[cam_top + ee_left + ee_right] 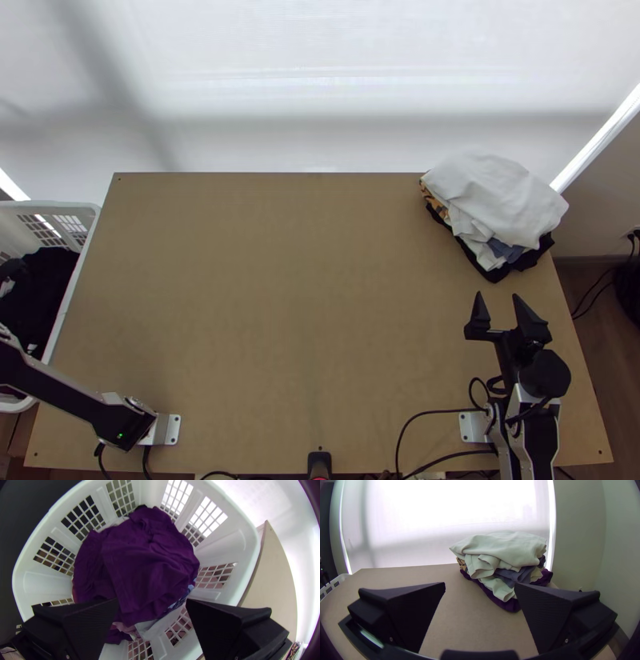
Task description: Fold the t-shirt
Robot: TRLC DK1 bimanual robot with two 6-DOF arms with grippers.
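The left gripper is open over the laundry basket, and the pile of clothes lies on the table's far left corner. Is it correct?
Wrong corner: the top view shows the pile of clothes at the far right corner of the table. The rest holds.

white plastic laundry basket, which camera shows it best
The left wrist view: it looks straight into the white plastic laundry basket, showing the gridded walls and crumpled purple cloth inside. The top view has part of it at the left edge, the cloth looking nearly black; the right wrist view catches a bit of rim and gridded wall.
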